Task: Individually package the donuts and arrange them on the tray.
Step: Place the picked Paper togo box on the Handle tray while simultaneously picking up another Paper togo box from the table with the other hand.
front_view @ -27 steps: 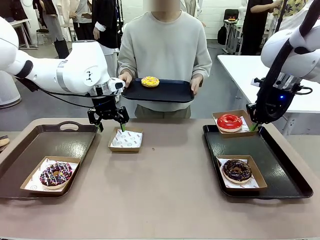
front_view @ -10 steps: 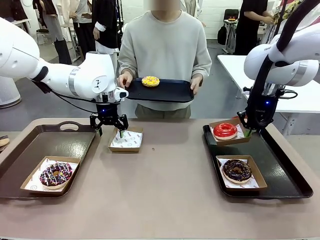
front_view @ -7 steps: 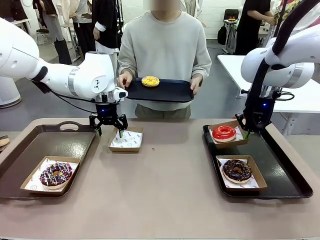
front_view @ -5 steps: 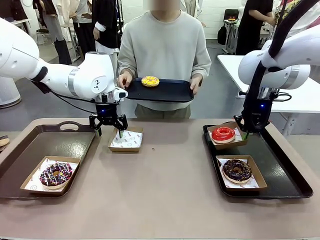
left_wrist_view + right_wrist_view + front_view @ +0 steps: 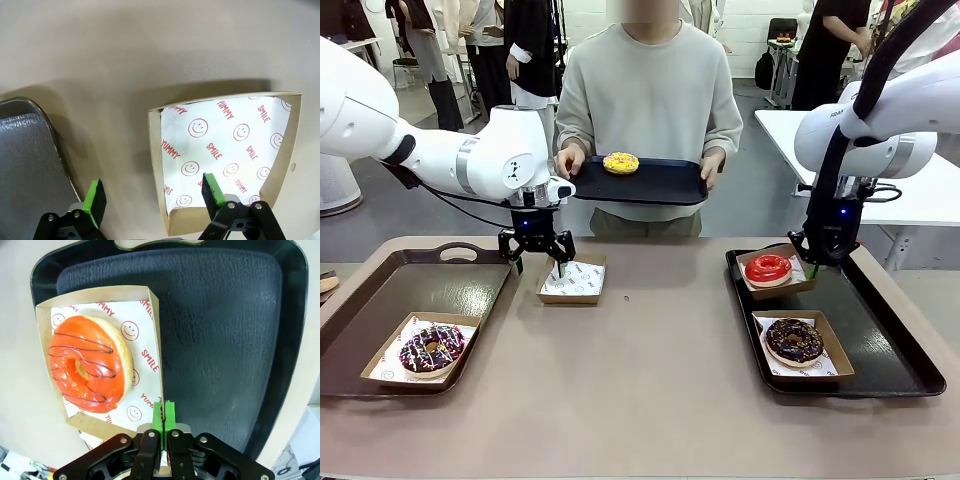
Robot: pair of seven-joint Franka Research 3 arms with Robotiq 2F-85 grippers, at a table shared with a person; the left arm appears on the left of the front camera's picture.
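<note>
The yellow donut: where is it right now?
Front view: the yellow donut sits on the black tray the person holds, beyond the table's far edge.

I count four donuts: yellow one (image 5: 620,162) on person's tray, red one (image 5: 768,267), chocolate sprinkled one (image 5: 793,340), drizzled one (image 5: 431,349). Four paper boxes: three filled, one empty (image 5: 572,279) on bare table. Three trays: left tray (image 5: 380,300), right tray (image 5: 890,350), hand-held tray (image 5: 660,185). Right tray carries two boxed donuts, left tray one. Two grippers: left gripper (image 5: 537,250), right gripper (image 5: 817,262). One person at table, two hands on held tray.
</note>
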